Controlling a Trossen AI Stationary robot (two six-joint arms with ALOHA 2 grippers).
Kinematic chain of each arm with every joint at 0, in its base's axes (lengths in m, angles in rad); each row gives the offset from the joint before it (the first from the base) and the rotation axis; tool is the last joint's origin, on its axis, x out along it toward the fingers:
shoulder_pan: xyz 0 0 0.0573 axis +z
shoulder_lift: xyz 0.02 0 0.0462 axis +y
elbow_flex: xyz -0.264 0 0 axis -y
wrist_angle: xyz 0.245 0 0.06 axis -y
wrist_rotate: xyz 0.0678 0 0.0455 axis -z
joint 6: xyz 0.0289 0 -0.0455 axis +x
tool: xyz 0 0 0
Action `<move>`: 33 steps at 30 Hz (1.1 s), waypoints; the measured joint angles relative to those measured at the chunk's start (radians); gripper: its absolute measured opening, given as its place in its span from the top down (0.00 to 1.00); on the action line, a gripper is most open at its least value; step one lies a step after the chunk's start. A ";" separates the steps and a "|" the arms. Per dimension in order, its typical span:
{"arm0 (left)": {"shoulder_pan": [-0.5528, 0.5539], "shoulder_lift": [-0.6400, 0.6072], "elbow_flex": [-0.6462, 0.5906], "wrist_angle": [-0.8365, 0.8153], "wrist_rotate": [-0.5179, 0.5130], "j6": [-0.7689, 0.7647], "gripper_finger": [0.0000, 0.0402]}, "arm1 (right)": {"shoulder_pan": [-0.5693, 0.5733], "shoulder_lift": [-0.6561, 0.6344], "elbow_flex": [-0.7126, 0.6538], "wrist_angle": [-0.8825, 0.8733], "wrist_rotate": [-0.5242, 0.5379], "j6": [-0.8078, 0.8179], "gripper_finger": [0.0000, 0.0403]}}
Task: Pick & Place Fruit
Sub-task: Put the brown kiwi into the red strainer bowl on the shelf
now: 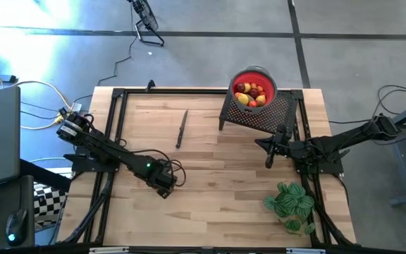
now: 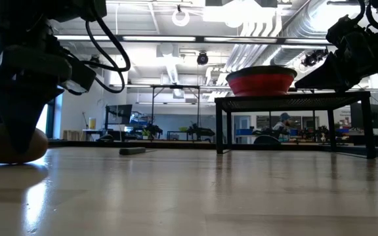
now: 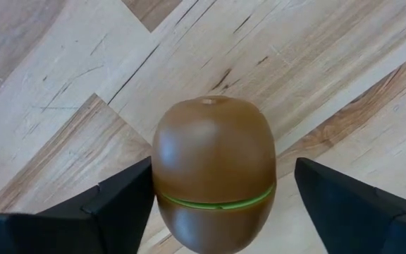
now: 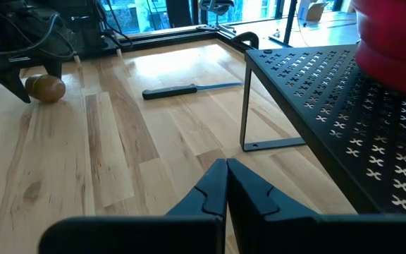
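A brown egg-shaped fruit [image 3: 213,173] with a thin green seam lies on the wooden table [image 1: 217,176] at the near left. My left gripper [image 3: 223,169] points straight down over it, open, with one finger on each side. The high view hides this fruit under the left gripper [image 1: 165,186]. It shows in the low view as the brown fruit [image 2: 12,145] and in the right wrist view as the brown fruit [image 4: 46,87]. Several more fruit [image 1: 251,94] fill the red bowl [image 1: 273,83]. My right gripper [image 4: 226,176] waits shut beside the stand. My left gripper has one finger [image 3: 129,187] right beside the fruit's side [image 3: 162,176], and I cannot tell whether it touches. The other finger [image 3: 330,194] stands clear of it. The fruit rests on the table.
The red bowl stands on a black perforated stand [image 1: 263,114] at the far right. A thin dark knife [image 1: 182,129] lies on the table toward the far edge. A green leafy plant [image 1: 291,204] sits at the near right. Bare wood lies between both arms.
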 joint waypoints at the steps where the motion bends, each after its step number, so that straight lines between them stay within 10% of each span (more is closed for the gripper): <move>1: 0.000 0.000 0.000 0.000 0.000 0.000 0.21 | 0.000 0.000 0.000 0.000 0.000 0.000 0.99; 33: 0.000 0.000 0.001 0.036 -0.012 0.024 0.38 | 0.000 0.000 0.000 0.000 0.003 -0.003 0.99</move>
